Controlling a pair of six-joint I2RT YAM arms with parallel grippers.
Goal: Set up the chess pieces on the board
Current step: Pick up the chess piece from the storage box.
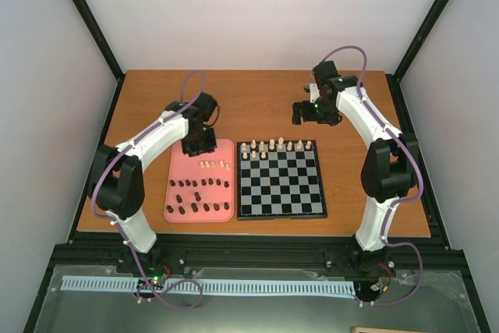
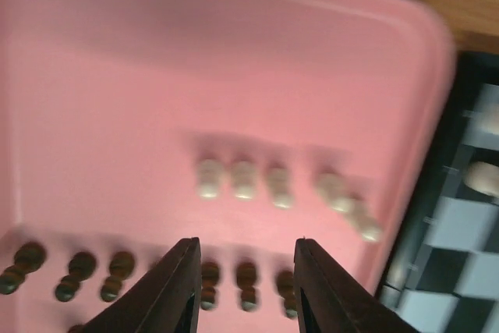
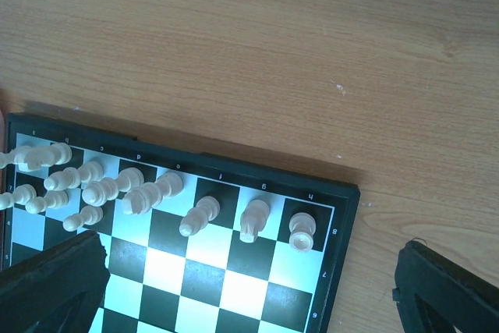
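The checkered board (image 1: 281,185) lies right of the pink tray (image 1: 181,163). Several cream pieces (image 1: 277,147) stand on its two far rows. The tray holds a short row of cream pieces (image 1: 213,165) and several dark brown pieces (image 1: 199,196). My left gripper (image 1: 197,144) hovers open and empty over the tray's far part. In the left wrist view its fingers (image 2: 175,286) frame dark pieces (image 2: 248,282), with the cream row (image 2: 243,179) just beyond. My right gripper (image 1: 304,117) is wide open and empty beyond the board's far right corner. Its wrist view shows a rook (image 3: 302,230), knight (image 3: 253,218) and bishop (image 3: 199,216).
The wooden table (image 1: 257,99) stretches behind the board and the tray. The board's black border (image 3: 347,216) ends at the corner in the right wrist view, with bare wood (image 3: 312,60) beyond. Black frame posts stand at the table's far corners.
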